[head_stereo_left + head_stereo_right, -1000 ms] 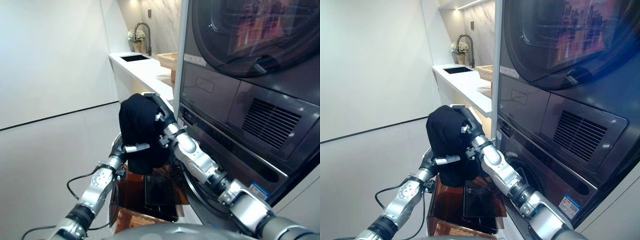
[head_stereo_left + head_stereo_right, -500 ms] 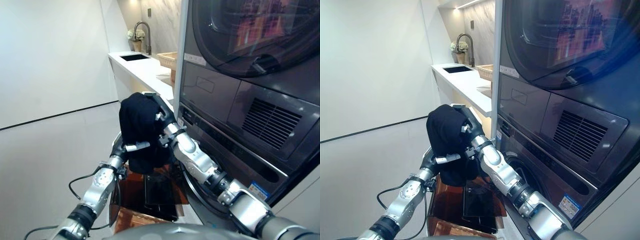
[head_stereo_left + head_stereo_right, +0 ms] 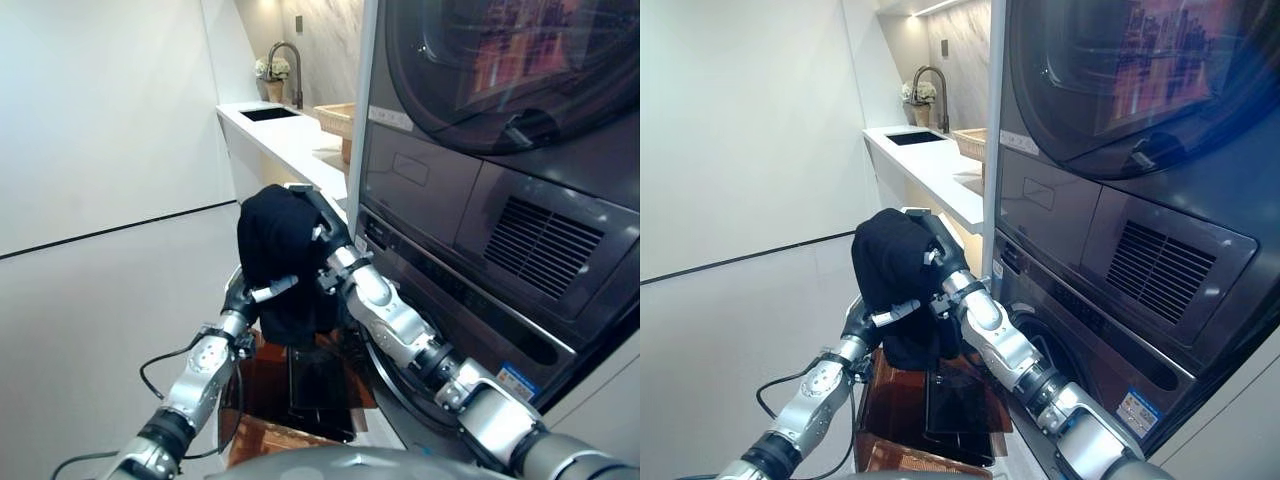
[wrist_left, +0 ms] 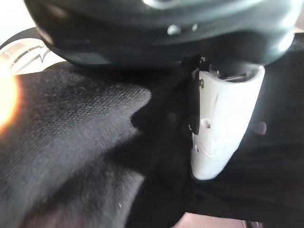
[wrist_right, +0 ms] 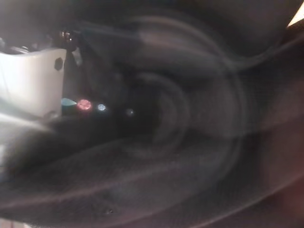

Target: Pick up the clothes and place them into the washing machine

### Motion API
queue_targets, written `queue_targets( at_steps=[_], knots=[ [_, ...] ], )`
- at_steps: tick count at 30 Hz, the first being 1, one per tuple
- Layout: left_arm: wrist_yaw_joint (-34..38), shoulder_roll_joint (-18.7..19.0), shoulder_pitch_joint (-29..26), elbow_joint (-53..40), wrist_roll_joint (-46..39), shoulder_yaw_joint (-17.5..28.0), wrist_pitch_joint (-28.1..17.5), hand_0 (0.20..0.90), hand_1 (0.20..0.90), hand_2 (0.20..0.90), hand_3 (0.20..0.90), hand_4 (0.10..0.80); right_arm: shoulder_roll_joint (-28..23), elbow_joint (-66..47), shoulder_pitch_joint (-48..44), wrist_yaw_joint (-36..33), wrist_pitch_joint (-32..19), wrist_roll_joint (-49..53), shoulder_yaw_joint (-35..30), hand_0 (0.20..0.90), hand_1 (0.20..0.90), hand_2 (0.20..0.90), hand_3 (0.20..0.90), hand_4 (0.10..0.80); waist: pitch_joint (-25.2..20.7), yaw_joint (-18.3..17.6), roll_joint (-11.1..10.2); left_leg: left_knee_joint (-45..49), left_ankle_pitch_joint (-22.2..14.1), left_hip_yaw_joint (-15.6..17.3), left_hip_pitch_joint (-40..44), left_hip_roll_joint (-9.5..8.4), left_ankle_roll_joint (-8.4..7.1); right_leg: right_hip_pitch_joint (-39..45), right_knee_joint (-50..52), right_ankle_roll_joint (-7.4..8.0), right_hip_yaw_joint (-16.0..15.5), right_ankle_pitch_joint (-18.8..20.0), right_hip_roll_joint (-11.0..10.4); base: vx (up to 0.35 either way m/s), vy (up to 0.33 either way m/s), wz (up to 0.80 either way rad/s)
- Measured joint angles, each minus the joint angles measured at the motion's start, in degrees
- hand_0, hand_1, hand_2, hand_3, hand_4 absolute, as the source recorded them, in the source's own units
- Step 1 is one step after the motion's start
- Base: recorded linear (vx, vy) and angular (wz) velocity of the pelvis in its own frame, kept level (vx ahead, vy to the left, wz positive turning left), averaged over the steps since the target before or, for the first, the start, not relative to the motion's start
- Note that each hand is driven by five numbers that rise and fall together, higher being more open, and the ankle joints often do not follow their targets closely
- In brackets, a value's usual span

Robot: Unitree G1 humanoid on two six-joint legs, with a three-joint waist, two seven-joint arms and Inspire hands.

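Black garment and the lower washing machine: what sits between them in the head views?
The right arm crosses that gap, its right hand buried in the black garment. Below stands an open brown-tinted box; the lower washing machine stands beyond.

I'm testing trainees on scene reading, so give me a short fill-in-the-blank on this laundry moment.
1. The garment held up between both robot hands is ____ in colour.
2. The left robot hand has a ____ thumb cover.
3. The right robot hand is on the garment's side nearer the ____.
4. On the counter behind stands a curved ____.

Missing words: black; white; washing machine; faucet
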Motion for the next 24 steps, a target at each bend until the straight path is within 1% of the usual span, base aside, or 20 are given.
queue_targets(
  at_steps=[21,24],
  knots=[
    [2.4,0.1,0.5,0.0,1.6,1.2,-0.4,0.2,0.2,0.2,0.2,0.3,-0.5,0.0,0.0,-0.2,0.0,0.2,-0.1,0.9,0.9,0.9,0.9,0.8,0.6,0.0,0.5,0.0,-0.2,0.0,0.0,0.0,0.2,0.0,-0.1,0.01,0.0,0.0,0.0,0.0,0.0,0.0],
    [2.4,0.0,0.6,0.0,2.7,2.3,-0.4,0.2,0.2,0.2,0.2,0.3,-0.5,0.0,0.0,-0.1,0.0,0.1,-0.1,0.9,0.9,0.9,0.9,0.8,0.8,-0.1,0.6,0.0,-0.2,0.0,0.0,0.0,0.2,0.0,-0.1,0.01,0.0,0.0,0.0,0.0,0.0,0.0]
  ],
)
